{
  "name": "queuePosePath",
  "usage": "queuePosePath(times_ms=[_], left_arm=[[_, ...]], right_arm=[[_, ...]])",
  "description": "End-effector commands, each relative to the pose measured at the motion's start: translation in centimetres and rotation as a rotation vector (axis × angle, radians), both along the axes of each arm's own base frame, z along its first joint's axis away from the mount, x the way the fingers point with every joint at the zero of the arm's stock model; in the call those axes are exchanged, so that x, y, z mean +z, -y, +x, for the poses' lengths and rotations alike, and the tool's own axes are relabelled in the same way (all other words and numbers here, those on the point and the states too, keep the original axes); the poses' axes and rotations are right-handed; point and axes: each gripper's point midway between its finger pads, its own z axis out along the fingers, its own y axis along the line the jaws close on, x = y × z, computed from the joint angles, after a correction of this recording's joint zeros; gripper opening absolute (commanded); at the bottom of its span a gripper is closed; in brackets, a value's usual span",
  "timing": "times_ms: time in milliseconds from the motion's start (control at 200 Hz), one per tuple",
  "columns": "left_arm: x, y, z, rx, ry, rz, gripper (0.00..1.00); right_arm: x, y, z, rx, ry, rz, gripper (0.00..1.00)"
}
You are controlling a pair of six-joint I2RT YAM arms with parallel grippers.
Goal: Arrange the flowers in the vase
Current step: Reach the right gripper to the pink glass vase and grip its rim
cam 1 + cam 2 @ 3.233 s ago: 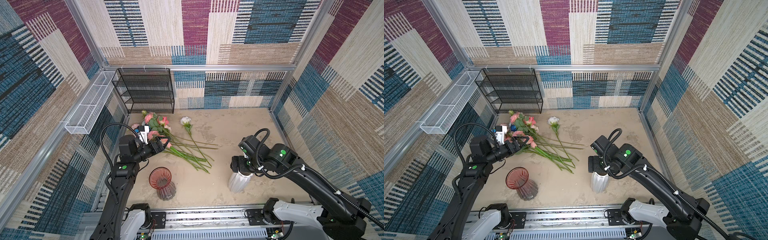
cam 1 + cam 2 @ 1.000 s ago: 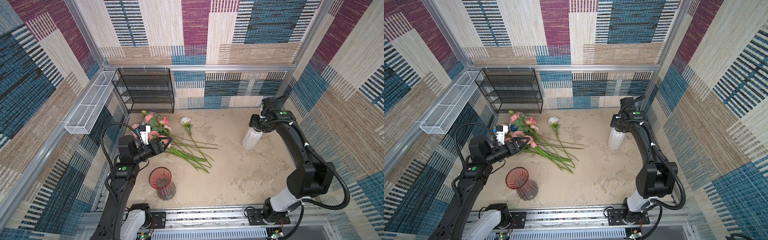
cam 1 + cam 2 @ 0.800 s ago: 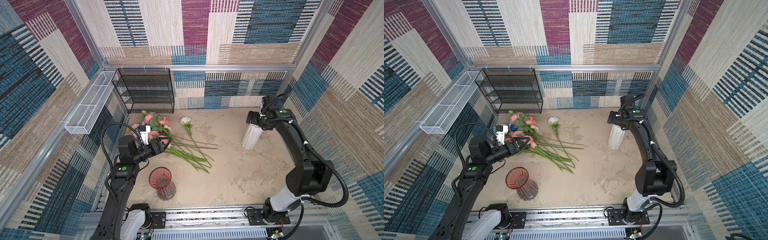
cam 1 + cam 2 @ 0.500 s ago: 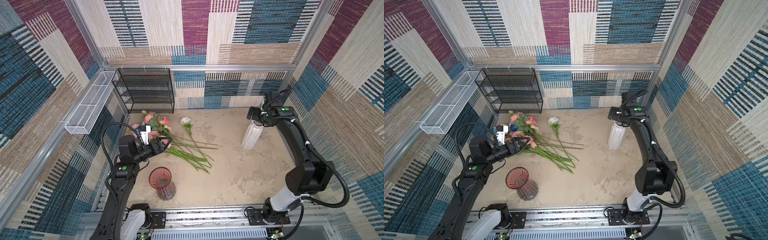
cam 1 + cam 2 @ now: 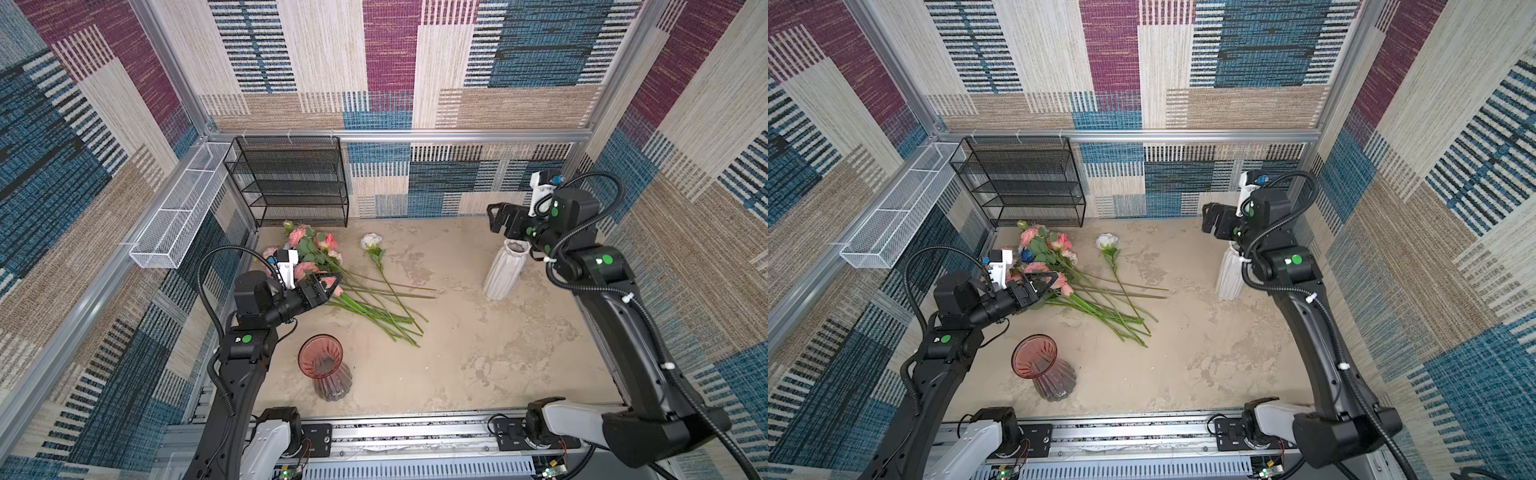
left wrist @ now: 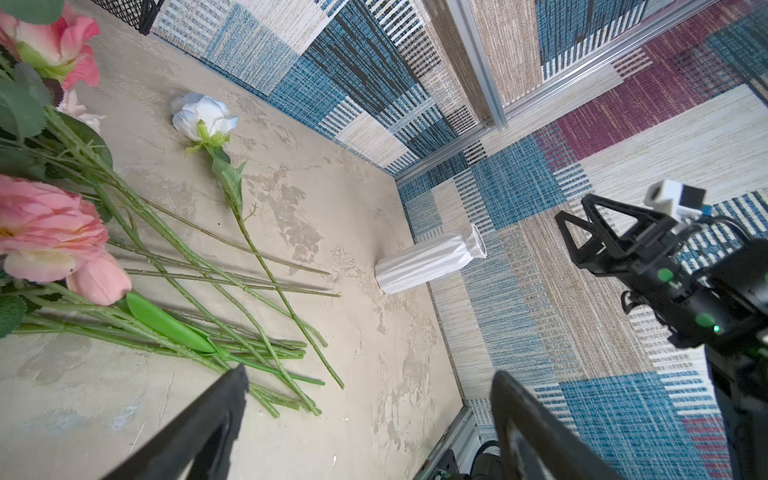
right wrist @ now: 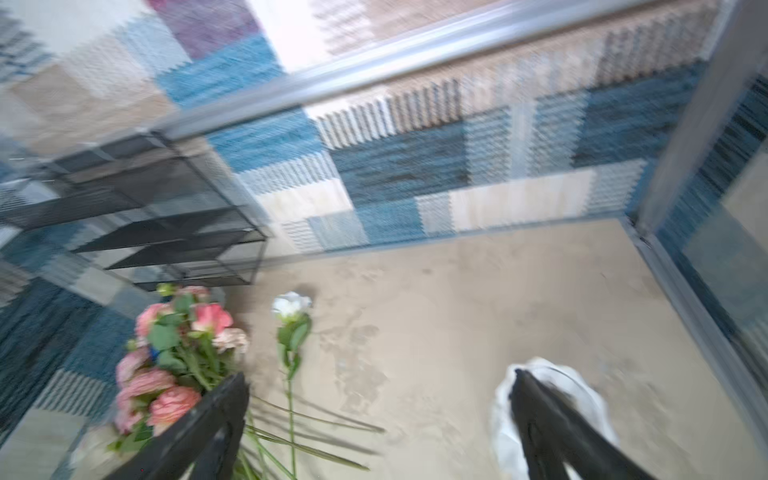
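The flowers [image 5: 318,253] lie in a loose bunch at the back left of the sandy floor, heads toward the black rack and green stems [image 5: 374,309] fanned toward the middle. A white flower [image 5: 371,240] lies apart on their right. My left gripper [image 5: 332,284] hovers open over the pink heads, nothing between its fingers [image 6: 224,415]. A white ribbed vase [image 5: 505,270] stands upright at the back right. Just above its mouth, my right gripper [image 5: 498,220] is open and empty. A red glass vase [image 5: 324,365] stands at the front left.
A black wire rack [image 5: 291,178] stands against the back wall, and a white wire basket [image 5: 178,220] hangs on the left wall. A metal rail [image 5: 395,432] with both arm bases runs along the front edge. Patterned walls close in three sides.
My right gripper has opened and let go of the white vase, then lifted up and back off its mouth. The vase stays standing. The left arm has not moved.
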Motion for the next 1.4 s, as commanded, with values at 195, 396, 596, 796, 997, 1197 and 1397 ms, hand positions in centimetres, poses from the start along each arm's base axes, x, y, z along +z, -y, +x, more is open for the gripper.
queuePosePath(times_ms=[195,396,596,796,997,1197,1397], left_arm=[[0.7,-2.0,-0.2,0.148,-0.013,0.042,0.92],[0.5,-3.6,-0.7,0.232,-0.072,0.119,0.90],[1.9,-5.3,-1.7,0.323,-0.059,0.190,0.89],[2.8,-5.5,-2.3,0.335,-0.029,0.197,0.90],[2.9,-5.7,-2.6,0.337,-0.028,0.221,0.89],[3.0,-5.9,-2.9,0.345,-0.016,0.242,0.89],[2.8,-5.8,-2.9,0.342,-0.022,0.239,0.89]], right_arm=[[-3.6,-16.3,-5.1,0.514,0.060,0.051,1.00],[-6.0,-26.4,-11.9,0.793,0.114,-0.064,1.00],[-10.0,-32.9,-16.1,0.957,0.093,-0.137,1.00],[-12.3,-36.3,-18.3,1.087,0.045,-0.122,0.98],[-14.3,-39.2,-20.4,1.157,0.037,-0.189,1.00],[-15.9,-40.0,-20.9,1.189,-0.004,-0.195,0.90],[-17.6,-40.4,-20.6,1.184,-0.065,-0.250,0.64]])
